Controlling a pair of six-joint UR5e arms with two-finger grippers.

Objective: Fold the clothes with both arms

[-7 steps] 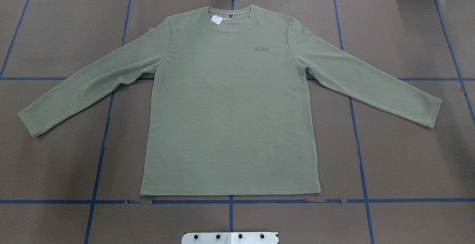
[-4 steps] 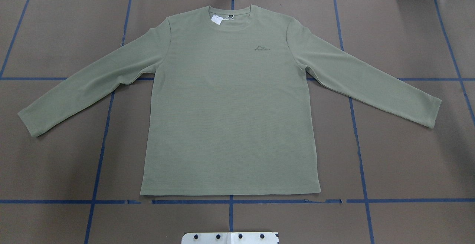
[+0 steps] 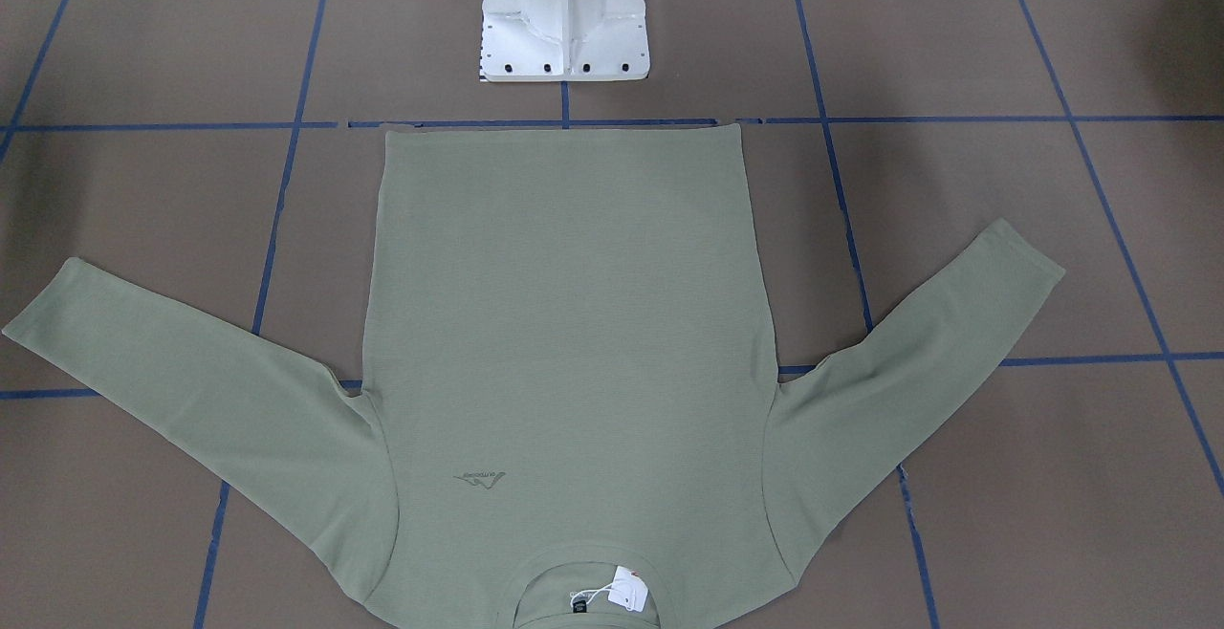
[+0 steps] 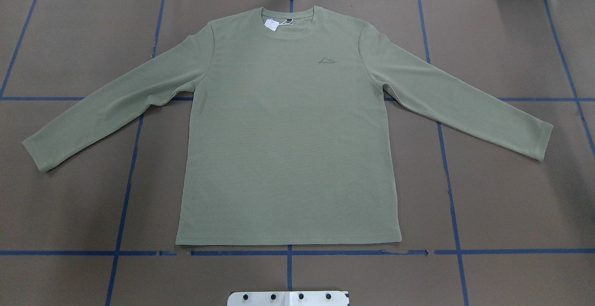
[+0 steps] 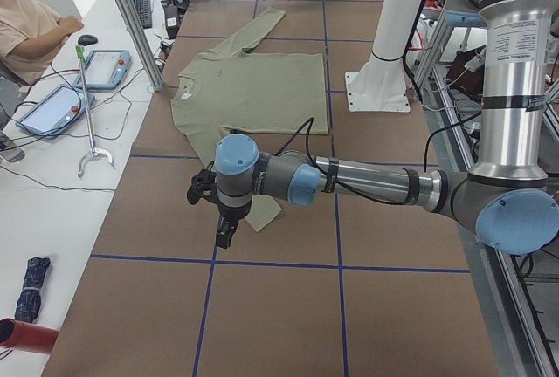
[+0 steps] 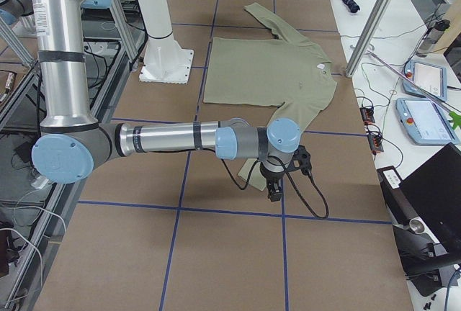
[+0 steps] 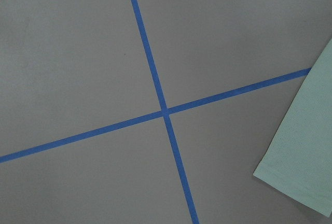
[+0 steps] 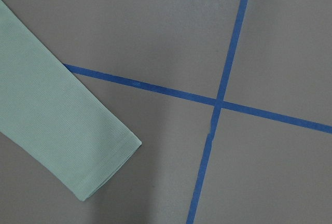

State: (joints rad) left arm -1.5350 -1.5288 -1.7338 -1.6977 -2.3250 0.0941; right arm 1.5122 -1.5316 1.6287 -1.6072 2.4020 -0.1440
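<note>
On the brown tabletop (image 4: 511, 194), seen from overhead, the shirt (image 4: 288, 134) lies flat with its sleeves spread. From the left end, the left claw (image 5: 224, 236) hangs by the near cuff (image 5: 265, 213). From the right end, the right claw (image 6: 274, 193) hangs by the near sleeve (image 6: 311, 113). I cannot tell whether either claw is apart.

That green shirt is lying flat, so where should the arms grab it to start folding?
Likely its sleeve cuffs: the left gripper on the left cuff, the right gripper on the right cuff, each from above at the outer end. The shirt lies flat with sleeves spread, so the cuffs are free edges nearest each arm.
</note>
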